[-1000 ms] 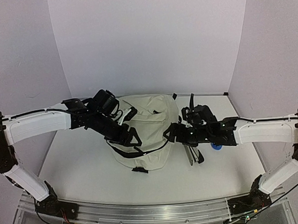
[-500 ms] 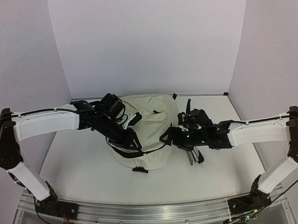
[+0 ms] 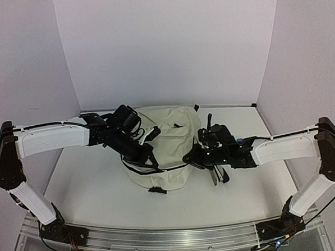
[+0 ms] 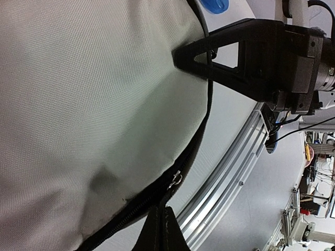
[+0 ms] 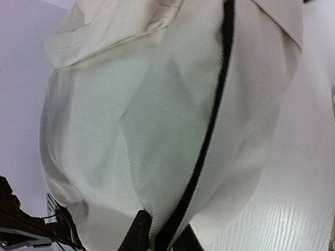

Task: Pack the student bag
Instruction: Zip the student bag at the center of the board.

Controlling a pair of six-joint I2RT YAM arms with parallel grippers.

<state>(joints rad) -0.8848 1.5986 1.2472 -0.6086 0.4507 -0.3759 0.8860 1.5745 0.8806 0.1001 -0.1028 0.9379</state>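
Holding: my left gripper (image 3: 151, 160) is pressed together on the bag (image 3: 166, 128) at its near-left rim, just beside the zip pull (image 4: 175, 179). My right gripper (image 3: 190, 157) is pinched over the black zip line (image 5: 209, 130) on the near-right side.
Bag position: mid-counter (image 3: 86, 186), between my two arms, with its bulk toward the back wall.
Change: over the last second my right arm has reached further left, bringing its gripper in against the bag. My left gripper has shifted only slightly, and the bag has stayed put.
Meaning: both sides of the zip line now appear to be held, so I judge the opening is ready to be worked. I cannot tell whether that means spreading it or zipping it.
Contents: the interior is not shown, so packing progress cannot be confirmed.
Loose item: a blue object (image 4: 214, 5) lies on the counter just past the bag, outside it.
Risk: uneven pull from either side could drag the bag sideways.
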